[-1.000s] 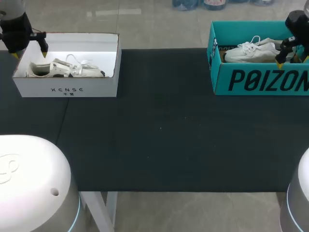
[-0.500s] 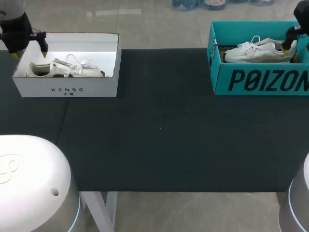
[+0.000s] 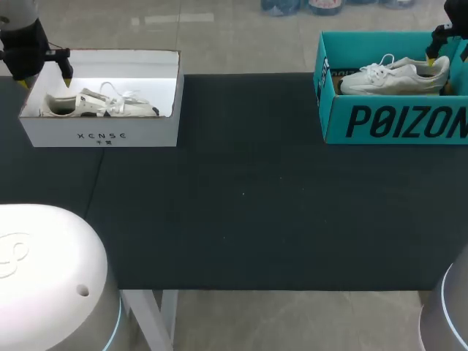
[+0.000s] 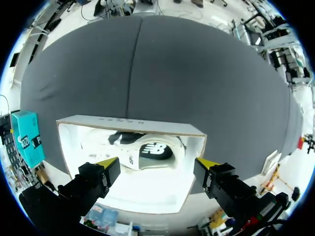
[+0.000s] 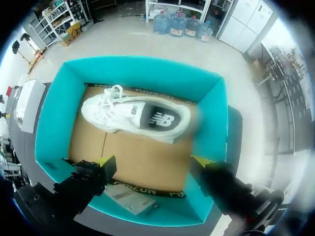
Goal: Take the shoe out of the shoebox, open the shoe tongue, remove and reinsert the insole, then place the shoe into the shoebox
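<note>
Squarely ahead of the right pincer [image 5: 152,162], the shoe [image 5: 135,118] lies in its shoebox [image 5: 49,129]

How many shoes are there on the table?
2. One white sneaker lies in the white shoebox on the left. The second white sneaker lies in the teal shoebox on the right. The wrist views show no more hidden inside either box.
</note>
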Tool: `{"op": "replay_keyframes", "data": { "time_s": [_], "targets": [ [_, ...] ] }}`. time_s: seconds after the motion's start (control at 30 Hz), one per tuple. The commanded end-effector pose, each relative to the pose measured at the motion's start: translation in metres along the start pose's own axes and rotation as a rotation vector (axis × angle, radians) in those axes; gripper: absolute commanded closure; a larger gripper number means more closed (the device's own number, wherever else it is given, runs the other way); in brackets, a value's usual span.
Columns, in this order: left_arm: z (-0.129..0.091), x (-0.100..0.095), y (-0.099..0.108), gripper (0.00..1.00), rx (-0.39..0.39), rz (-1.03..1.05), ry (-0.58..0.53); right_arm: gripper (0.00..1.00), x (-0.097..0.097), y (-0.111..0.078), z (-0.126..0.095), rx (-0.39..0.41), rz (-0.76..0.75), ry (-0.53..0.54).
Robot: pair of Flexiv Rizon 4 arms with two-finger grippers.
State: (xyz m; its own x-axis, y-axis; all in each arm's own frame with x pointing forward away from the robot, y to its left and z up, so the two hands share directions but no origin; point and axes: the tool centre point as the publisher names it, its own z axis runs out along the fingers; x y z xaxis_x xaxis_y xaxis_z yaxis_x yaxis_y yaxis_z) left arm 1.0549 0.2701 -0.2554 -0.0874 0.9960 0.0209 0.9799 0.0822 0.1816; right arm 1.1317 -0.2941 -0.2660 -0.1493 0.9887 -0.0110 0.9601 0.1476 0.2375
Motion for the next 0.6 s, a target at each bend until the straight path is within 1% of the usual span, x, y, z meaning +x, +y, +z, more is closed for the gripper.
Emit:
{"op": "replay_keyframes", "data": {
  "time_s": [0.03,0.17,0.3,0.6],
  "targets": [
    [0.000,0.000,0.000,0.00,-0.001,0.001,0.001,0.00,-0.011,0.036,0.018,0.052,0.001,0.015],
    [0.000,0.000,0.000,0.00,-0.001,0.001,0.001,0.00,-0.017,0.044,0.026,0.052,0.000,0.003],
    [0.000,0.000,0.000,0.00,-0.001,0.001,0.001,0.00,-0.025,0.048,0.034,0.056,-0.003,-0.010],
    [0.000,0.000,0.000,0.00,-0.001,0.001,0.001,0.00,-0.041,0.046,0.052,0.067,0.019,-0.023]
  ]
}}
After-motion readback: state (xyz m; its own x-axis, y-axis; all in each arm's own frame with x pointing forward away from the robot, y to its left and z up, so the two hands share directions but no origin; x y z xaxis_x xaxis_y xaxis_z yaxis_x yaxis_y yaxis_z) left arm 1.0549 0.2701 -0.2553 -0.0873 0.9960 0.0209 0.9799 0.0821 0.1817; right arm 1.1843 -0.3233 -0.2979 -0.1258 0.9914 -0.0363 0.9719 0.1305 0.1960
